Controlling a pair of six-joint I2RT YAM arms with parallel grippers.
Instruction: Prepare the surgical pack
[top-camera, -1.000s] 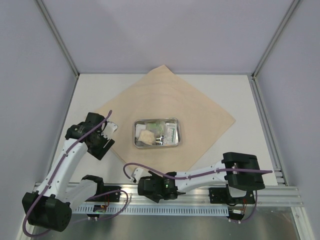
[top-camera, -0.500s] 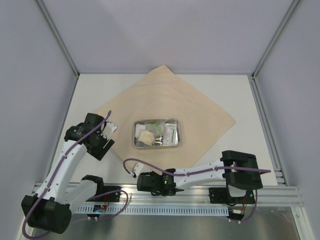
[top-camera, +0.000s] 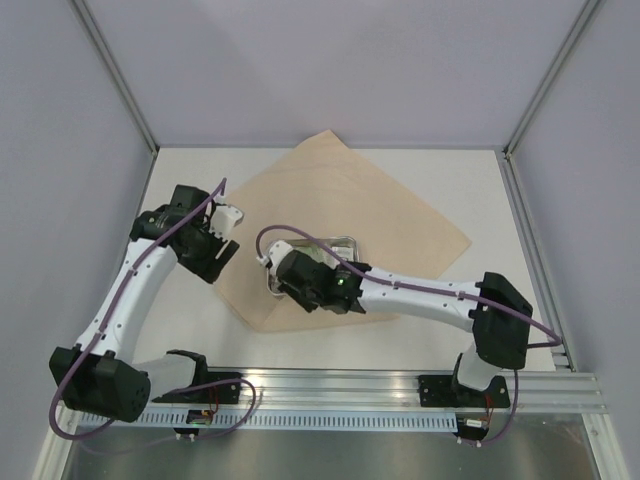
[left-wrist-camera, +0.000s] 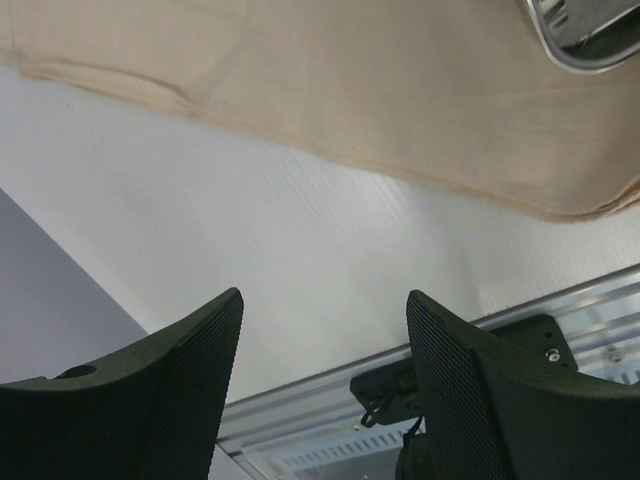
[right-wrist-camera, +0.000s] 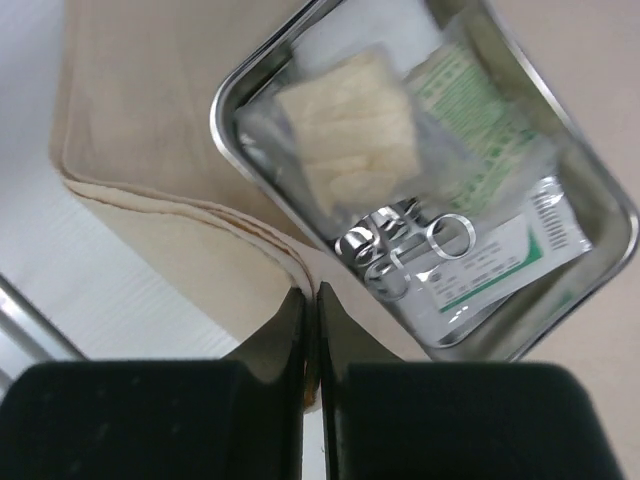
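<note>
Your right gripper (right-wrist-camera: 310, 300) has its jaws pressed together, pinching the folded edge of the tan cloth sheet (right-wrist-camera: 150, 120). At their 1 o'clock lies the steel tray (right-wrist-camera: 216, 118) holding gauze (right-wrist-camera: 350, 125), packets (right-wrist-camera: 485, 265) and clamps (right-wrist-camera: 400, 248). Your left gripper (left-wrist-camera: 322, 300) has its jaws apart above the table (left-wrist-camera: 250, 230), with the sheet's edge at 12 o'clock.

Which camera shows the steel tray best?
The right wrist view: nearly the whole steel tray shows, close up. In the top view the right arm hides most of it; the left wrist view catches only one corner.
</note>
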